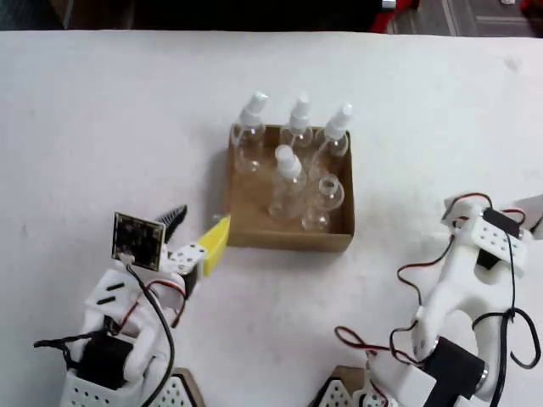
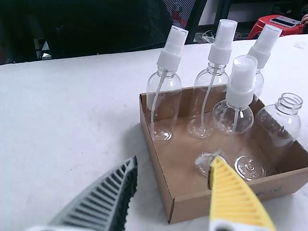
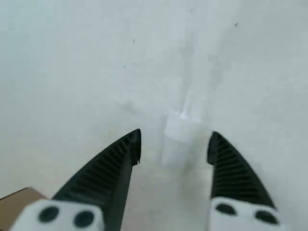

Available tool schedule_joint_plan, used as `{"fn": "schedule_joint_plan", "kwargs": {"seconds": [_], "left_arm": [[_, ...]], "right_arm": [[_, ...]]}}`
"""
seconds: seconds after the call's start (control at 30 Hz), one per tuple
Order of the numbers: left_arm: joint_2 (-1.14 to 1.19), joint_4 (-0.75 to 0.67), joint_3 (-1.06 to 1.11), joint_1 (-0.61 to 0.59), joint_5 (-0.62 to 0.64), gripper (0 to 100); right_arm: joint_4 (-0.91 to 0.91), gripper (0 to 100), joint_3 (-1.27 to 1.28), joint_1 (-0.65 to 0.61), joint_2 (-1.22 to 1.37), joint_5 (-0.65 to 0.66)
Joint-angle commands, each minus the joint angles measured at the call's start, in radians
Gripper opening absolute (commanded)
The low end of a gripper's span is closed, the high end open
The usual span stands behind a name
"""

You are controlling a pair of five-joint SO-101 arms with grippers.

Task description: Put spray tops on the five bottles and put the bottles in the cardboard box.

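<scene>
- The white tabletop (image 1: pixel 102 110) leaves open room left and right of the cardboard box (image 1: pixel 288 237), which sits at the centre of the high view.
- All five bottles stand in the box. Four wear spray tops, and the bare-necked bottle (image 1: pixel 325 197) is near the box's lower right corner.
- The left pincer (image 1: pixel 202 217), fingers apart and holding nothing, sits just beside the box's lower left corner.
- The right pincer (image 3: pixel 175 139) is spread wide over the loose spray top (image 3: pixel 179 131) lying on the tabletop, not gripping it.
- The step in hand looks like picking up that top. The next move is to close on its head, lift it over the box wall and feed the tube into the bare neck, clear of the neighbouring tops.
</scene>
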Motion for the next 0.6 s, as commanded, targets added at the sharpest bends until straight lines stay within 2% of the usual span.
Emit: {"fn": "schedule_joint_plan", "kwargs": {"seconds": [0.0,0.13,0.23,0.33,0.5,0.57], "left_arm": [[-0.010,-0.026,-0.005,-0.002,0.003,23],[-0.010,-0.026,-0.005,-0.002,0.003,23],[-0.010,-0.026,-0.005,-0.002,0.003,23],[-0.010,-0.026,-0.005,-0.002,0.003,23],[-0.010,-0.026,-0.005,-0.002,0.003,23],[-0.010,-0.026,-0.005,-0.002,0.003,23]], "right_arm": [[0.051,30.5,-0.038,-0.059,-0.053,0.002],[0.062,27.8,-0.044,-0.056,-0.054,0.025],[0.068,25.8,-0.058,-0.071,-0.054,0.249],[0.140,22.8,-0.129,-0.091,-0.054,0.654],[0.213,20.2,-0.241,-0.085,-0.048,1.533],[0.232,20.2,-0.245,-0.087,-0.048,1.725]]}}
